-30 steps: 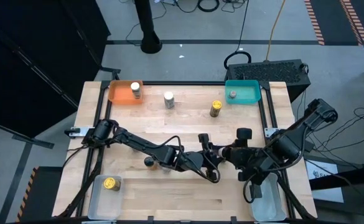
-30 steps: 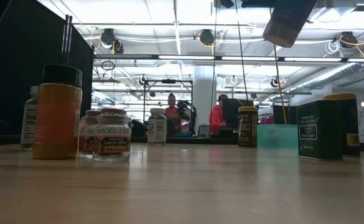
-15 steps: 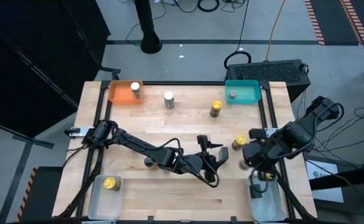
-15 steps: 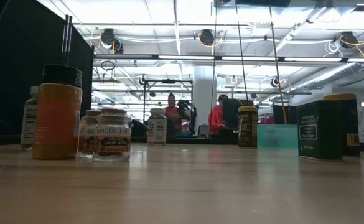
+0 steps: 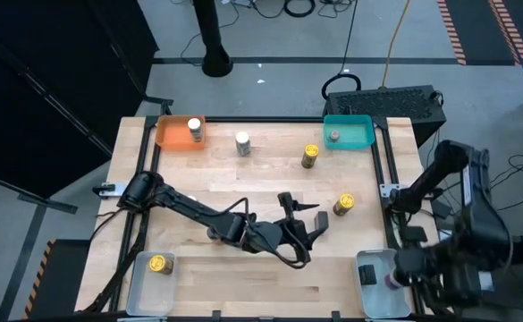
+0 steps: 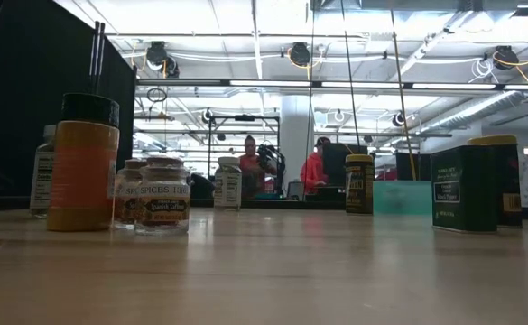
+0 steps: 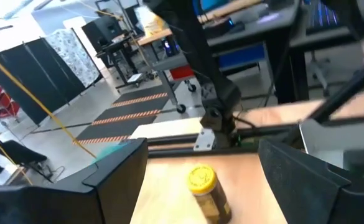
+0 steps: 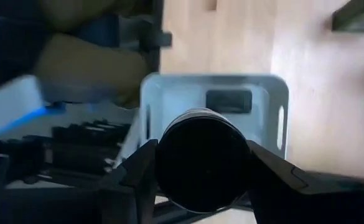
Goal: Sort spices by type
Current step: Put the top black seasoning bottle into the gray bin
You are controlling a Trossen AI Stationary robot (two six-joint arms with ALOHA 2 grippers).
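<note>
My right gripper (image 8: 200, 165) is shut on a dark-lidded spice jar (image 8: 200, 155) and hangs over the clear tray (image 5: 377, 291) at the table's near right corner. My left gripper (image 5: 306, 219) stands open and level above mid-table, holding nothing. A yellow-lidded jar (image 5: 342, 205) stands on its base a little to its right and shows ahead of the fingers in the left wrist view (image 7: 205, 190). Other spices: a white-lidded jar (image 5: 194, 130) in the orange tray, a white jar (image 5: 242, 143), a yellow jar (image 5: 310, 156), and a grey-lidded jar (image 5: 333, 136) in the teal tray. My right gripper pinches the jar's round side just below its dark lid (image 8: 169, 168) between its two fingers (image 8: 138, 168). The fingers come from above, pointing steeply down. The jar is lifted clear over the clear tray, its lid facing up toward the wrist.
A small dark block (image 8: 228, 99) lies in the right clear tray. Another clear tray (image 5: 145, 282) at the near left holds a yellow-lidded jar (image 5: 160, 264). A dark jar (image 5: 215, 234) stands close by my left arm. Rails edge the table.
My right gripper has left the meeting point at mid-table and swung toward the near right corner with the dark-lidded jar, tipping to point steeply down over the clear tray. My left gripper has opened and risen slightly. The yellow-lidded jar now stands uncovered on the table.
</note>
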